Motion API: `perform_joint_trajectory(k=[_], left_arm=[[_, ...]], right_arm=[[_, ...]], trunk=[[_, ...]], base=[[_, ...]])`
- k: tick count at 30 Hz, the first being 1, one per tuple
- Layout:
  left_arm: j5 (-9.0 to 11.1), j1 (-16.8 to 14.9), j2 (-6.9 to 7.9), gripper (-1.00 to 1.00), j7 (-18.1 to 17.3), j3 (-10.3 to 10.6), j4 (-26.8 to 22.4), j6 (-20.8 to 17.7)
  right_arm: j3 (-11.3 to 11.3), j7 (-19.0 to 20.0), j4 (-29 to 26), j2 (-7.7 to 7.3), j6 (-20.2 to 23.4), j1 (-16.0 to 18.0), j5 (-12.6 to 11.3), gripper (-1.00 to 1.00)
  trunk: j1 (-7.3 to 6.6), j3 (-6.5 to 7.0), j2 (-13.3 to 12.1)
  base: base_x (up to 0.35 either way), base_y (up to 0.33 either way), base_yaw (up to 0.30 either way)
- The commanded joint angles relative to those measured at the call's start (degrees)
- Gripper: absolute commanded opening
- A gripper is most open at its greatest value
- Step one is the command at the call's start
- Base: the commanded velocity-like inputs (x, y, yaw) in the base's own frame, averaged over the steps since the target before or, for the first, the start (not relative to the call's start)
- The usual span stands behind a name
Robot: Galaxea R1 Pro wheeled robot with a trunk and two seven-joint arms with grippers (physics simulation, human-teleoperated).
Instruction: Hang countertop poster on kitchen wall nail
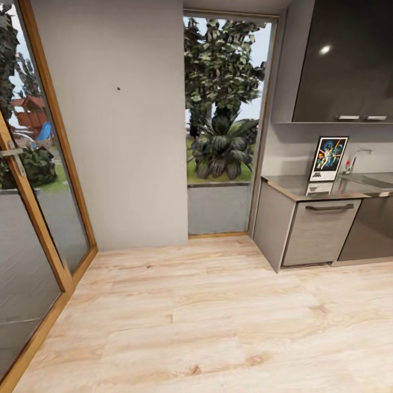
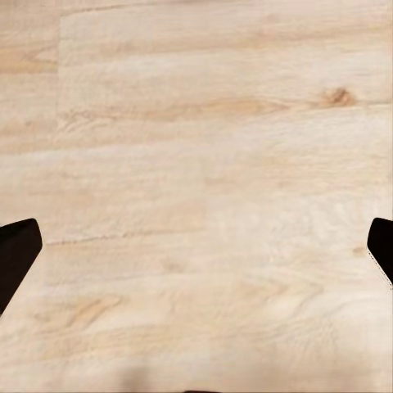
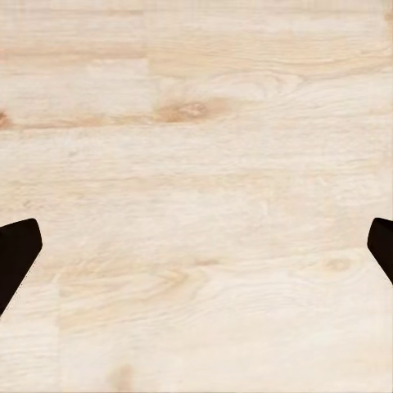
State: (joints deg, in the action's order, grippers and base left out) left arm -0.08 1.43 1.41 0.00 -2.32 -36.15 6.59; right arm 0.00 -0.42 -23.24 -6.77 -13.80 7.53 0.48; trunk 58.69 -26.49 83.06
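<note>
Since we're well apart from the poster [image 1: 328,158], the risks from here are mostly about the approach: it stands upright on the kitchen countertop [image 1: 289,186], apparently leaning on the wall just beside the chrome tap [image 1: 357,157], so we reckon a clumsy reach could tip it flat or shove it toward the sink [image 1: 376,180]. The steel top looks slick, so it might skate instead of getting gripped. The wall nail [image 1: 118,88] is a mere speck on the pale grey wall [image 1: 109,164], well apart from the poster and past the window [image 1: 224,109], easy to miss when hanging. Both the left gripper [image 2: 196,254] and right gripper [image 3: 196,254] have fingers spread wide, holding nothing, pointing at the light wood floor [image 1: 207,327]. The glass door [image 1: 33,218] could catch an elbow.
</note>
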Motion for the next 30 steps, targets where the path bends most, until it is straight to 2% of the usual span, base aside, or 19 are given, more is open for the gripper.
perform_joint_trajectory(k=[1, 11, 16, 30], left_arm=[[0.0, 0.0, -0.01, 1.00, 0.0, 0.0, -0.1, 0.1], [0.0, 0.0, -0.01, 1.00, 0.0, -0.3, 0.0, 0.1], [0.0, 0.0, -0.01, 1.00, 0.0, -1.2, 0.0, 0.1], [0.0, 0.0, -0.01, 1.00, 0.0, -1.3, -0.1, 0.1]], right_arm=[[0.0, 0.0, 0.0, 0.00, -0.2, 0.0, 0.0, 1.00], [0.0, 0.0, 0.0, 0.00, -0.2, 0.0, 0.0, 1.00], [0.0, -0.1, 0.0, 0.00, -0.2, 0.0, 0.0, 1.00], [0.0, 0.0, 0.0, 0.00, -0.2, 0.0, 0.0, 1.00]], trunk=[[0.04, -0.05, 0.0], [0.04, -0.05, 0.0], [0.04, -0.05, 0.0], [0.04, -0.05, 0.0]], base=[[0.339, 0.000, 0.000], [0.339, 0.013, 0.000], [0.339, 0.076, 0.000], [0.339, 0.093, 0.000]])
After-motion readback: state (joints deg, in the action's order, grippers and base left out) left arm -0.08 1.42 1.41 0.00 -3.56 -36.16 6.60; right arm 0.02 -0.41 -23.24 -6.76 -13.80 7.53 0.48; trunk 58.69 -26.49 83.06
